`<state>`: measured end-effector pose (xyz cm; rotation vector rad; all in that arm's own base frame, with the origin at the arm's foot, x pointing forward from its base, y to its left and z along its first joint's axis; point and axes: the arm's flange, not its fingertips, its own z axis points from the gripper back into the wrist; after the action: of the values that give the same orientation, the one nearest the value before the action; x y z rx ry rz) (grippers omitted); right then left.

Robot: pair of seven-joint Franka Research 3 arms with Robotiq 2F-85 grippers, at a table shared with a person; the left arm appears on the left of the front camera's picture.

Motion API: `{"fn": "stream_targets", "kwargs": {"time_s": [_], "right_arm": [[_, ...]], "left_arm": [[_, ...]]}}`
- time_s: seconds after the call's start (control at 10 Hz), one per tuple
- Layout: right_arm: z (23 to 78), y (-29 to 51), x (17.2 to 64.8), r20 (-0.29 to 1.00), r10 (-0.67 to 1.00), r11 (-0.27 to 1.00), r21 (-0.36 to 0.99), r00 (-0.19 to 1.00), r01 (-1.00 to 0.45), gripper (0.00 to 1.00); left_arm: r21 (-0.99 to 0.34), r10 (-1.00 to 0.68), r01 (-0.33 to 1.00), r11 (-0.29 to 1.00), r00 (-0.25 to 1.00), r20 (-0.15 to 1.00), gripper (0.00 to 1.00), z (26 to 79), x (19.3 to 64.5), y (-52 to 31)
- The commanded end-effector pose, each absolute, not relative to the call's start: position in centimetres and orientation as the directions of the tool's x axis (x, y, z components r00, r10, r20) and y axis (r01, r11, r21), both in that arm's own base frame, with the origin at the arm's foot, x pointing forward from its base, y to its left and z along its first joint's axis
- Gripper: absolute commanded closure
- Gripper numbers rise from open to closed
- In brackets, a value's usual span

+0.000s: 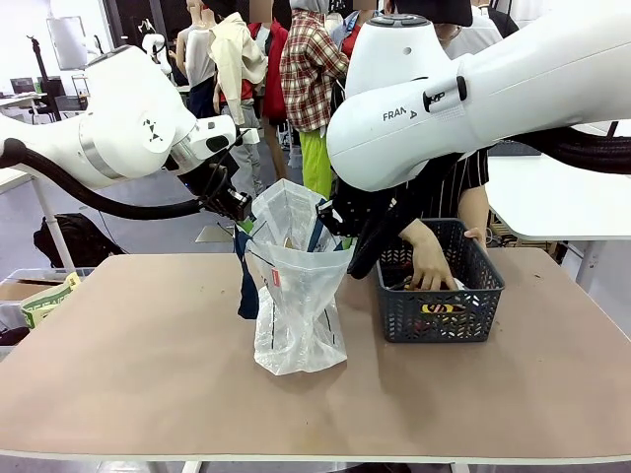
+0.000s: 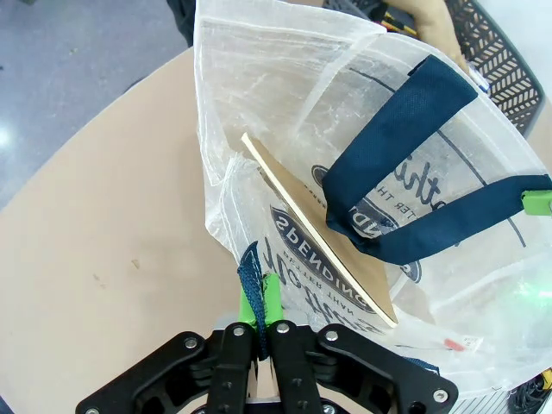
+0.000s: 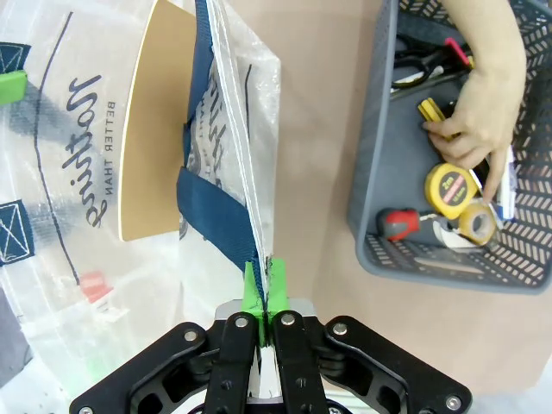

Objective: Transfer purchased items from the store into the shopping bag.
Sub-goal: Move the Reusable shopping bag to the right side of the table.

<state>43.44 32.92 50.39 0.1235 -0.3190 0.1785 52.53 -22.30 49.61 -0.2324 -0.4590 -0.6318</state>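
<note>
Spanning the front view, the tabletop (image 1: 148, 374) carries the bag (image 1: 296, 315) near its middle. The basket (image 1: 439, 315) sits just to the bag's right, apart from it. The left arm (image 1: 118, 123) comes down to the bag's left rim and the right arm (image 1: 473, 89) to its right rim, with the mouth stretched open between them. The bag stands upright, translucent white with dark blue handles and dark print. A tan board (image 2: 328, 250) leans inside it. A person's hand (image 1: 431, 266) reaches into the basket from the far side and touches the items (image 3: 450, 185) lying there: round yellow-and-black pieces, a red-and-black piece, and thin sticks near one wall. The left fingers (image 2: 249, 302) are together, clamped on the bag's rim where a blue strap runs between the green pads. The right fingers (image 3: 252, 293) are likewise together, clamped on the opposite rim beside a blue handle. A small red tag is on the bag's near wall, just below the rim.
</note>
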Motion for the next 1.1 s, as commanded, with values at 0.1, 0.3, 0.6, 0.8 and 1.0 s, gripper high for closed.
{"fn": "stream_targets", "kwargs": {"time_s": [0.1,0.3,0.6,0.8,1.0], "right_arm": [[50.51,32.74,43.39,0.322,0.151,0.977,0.098,0.934,-0.192,1.0],[50.51,32.74,43.39,0.322,0.151,0.977,0.098,0.934,-0.192,1.0],[50.51,32.74,43.39,0.322,0.151,0.977,0.098,0.934,-0.192,1.0],[50.51,32.74,43.39,0.322,0.151,0.977,0.098,0.934,-0.192,1.0],[50.51,32.74,43.39,0.322,0.151,0.977,0.098,0.934,-0.192,1.0]], "left_arm": [[-0.067,-0.516,0.614,0.786,0.712,0.476,1.0,49.83,52.57,-22.24],[-0.067,-0.516,0.614,0.786,0.712,0.476,1.0,49.83,52.57,-22.24],[-0.067,-0.516,0.614,0.786,0.712,0.476,1.0,49.83,52.57,-22.24],[-0.067,-0.516,0.614,0.786,0.712,0.476,1.0,49.83,52.57,-22.24],[-0.067,-0.516,0.614,0.786,0.712,0.476,1.0,49.83,52.57,-22.24]]}}
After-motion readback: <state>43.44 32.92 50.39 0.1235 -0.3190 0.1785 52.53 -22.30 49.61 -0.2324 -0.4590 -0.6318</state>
